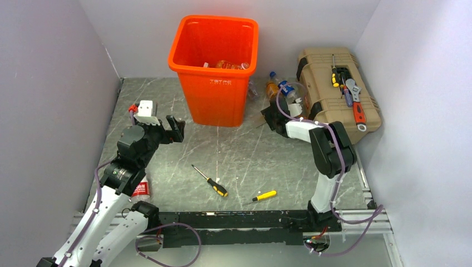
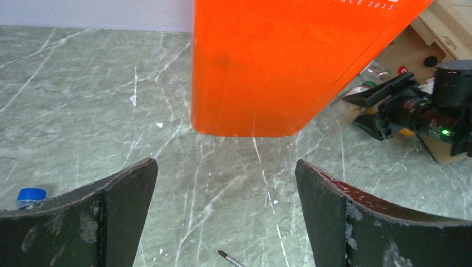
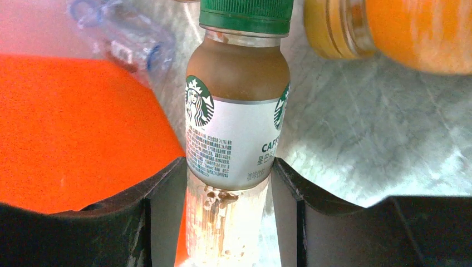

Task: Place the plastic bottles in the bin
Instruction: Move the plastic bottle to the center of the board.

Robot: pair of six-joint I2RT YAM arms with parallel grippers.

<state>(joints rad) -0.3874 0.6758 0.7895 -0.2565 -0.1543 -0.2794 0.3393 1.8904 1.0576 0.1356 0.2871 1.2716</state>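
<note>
My right gripper (image 3: pixel 229 169) is shut on a clear Starbucks bottle (image 3: pixel 236 122) with a green cap and white label. It is low by the right side of the orange bin (image 1: pixel 214 67); in the top view the gripper (image 1: pixel 273 115) is just right of the bin. An orange bottle (image 1: pixel 271 88) and a blue-labelled bottle (image 1: pixel 286 89) lie behind it. Several bottles (image 1: pixel 228 64) lie inside the bin. My left gripper (image 2: pixel 225 167) is open and empty, facing the bin's front-left corner (image 2: pixel 250 72). A red-labelled bottle (image 1: pixel 141 189) lies under the left arm.
A tan toolbox (image 1: pixel 320 83) with a wrench and screwdrivers on top stands at the back right. Two yellow-handled screwdrivers (image 1: pixel 210 181) (image 1: pixel 264 195) lie on the marble floor in front. A blue cap (image 2: pixel 30 194) shows beside my left finger. Grey walls enclose three sides.
</note>
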